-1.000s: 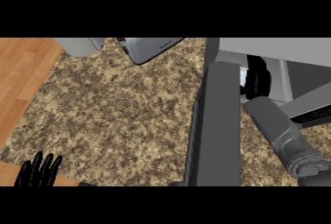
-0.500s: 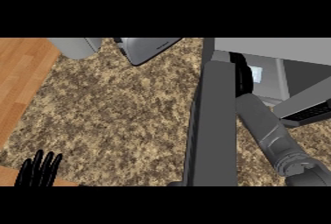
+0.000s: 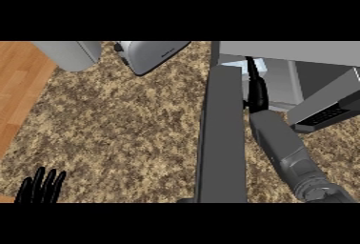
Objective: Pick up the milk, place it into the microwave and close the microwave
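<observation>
Right hand [image 3: 256, 93] reaching into the microwave [image 3: 295, 71] past its open door [image 3: 222, 138], seen edge-on; whether it is clenched or released cannot be told; the milk is partly hidden behind it; left hand [image 3: 41, 187] rests with straight fingers at the counter's [image 3: 126, 124] lower left edge.

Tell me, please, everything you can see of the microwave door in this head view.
The microwave door is a long dark grey slab, seen edge-on and standing open, running from the microwave at the top down to the picture's lower edge over the speckled counter. It looks like smooth metal or plastic. The right forearm reaches past its right side into the cavity, where the right hand shows dark; whether the arm touches the door cannot be told.
</observation>
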You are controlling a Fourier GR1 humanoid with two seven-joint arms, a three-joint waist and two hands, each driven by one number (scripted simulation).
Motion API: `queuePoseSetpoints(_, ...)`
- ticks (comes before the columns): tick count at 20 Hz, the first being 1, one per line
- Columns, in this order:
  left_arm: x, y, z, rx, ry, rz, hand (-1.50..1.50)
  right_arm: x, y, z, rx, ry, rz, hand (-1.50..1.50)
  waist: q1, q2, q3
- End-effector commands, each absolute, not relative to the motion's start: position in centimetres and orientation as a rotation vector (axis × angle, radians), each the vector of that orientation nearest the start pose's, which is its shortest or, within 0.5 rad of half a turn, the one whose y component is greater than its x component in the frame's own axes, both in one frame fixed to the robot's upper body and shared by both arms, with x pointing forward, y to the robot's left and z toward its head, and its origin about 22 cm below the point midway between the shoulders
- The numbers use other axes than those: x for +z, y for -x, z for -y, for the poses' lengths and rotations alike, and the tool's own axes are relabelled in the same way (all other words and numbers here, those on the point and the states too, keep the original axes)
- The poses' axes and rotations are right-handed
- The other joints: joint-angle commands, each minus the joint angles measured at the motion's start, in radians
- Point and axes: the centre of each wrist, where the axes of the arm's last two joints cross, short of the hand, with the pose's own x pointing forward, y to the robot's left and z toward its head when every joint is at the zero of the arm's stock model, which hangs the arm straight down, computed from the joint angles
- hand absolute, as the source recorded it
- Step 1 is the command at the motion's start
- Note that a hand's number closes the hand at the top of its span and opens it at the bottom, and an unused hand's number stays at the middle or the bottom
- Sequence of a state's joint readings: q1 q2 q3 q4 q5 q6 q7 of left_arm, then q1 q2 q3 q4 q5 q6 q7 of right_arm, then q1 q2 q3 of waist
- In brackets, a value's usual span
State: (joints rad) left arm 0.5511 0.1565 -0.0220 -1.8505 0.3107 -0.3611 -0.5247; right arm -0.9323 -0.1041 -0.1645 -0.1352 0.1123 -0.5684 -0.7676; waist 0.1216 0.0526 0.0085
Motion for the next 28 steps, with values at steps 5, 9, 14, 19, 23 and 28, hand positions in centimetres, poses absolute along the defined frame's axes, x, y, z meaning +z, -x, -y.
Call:
queuePoseSetpoints(5,-1.1,-9.3,-29.2,0.079,0.266,1.896,-1.50,-7.3,-37.1,19.9,0.146,0.344,1.819,-1.50,-0.040,-0.020,-0.003)
queuePoseSetpoints(9,-0.7,-8.8,-28.7,0.088,0.248,1.881,-1.50,-10.3,-34.3,20.2,0.100,0.298,1.825,-1.50,-0.058,-0.027,-0.004)
queuePoseSetpoints(14,-0.5,-7.6,-27.5,0.099,0.246,1.856,-1.50,-12.2,-32.2,20.5,0.079,0.256,1.860,-1.50,-0.083,-0.040,-0.005)
queuePoseSetpoints(19,-0.3,-8.3,-28.0,0.065,0.221,1.839,-1.50,-13.6,-30.5,21.3,0.071,0.143,1.852,-1.50,-0.096,-0.044,-0.006)
queuePoseSetpoints(23,-1.7,-8.6,-27.7,0.017,0.263,1.830,-1.50,-15.5,-27.6,23.6,0.079,0.062,1.854,-1.50,-0.105,-0.047,-0.007)
queuePoseSetpoints(28,-1.3,-7.8,-26.5,-0.026,0.263,1.798,-1.50,-14.8,-27.7,25.6,0.067,0.115,1.839,-1.50,-0.118,-0.054,-0.008)
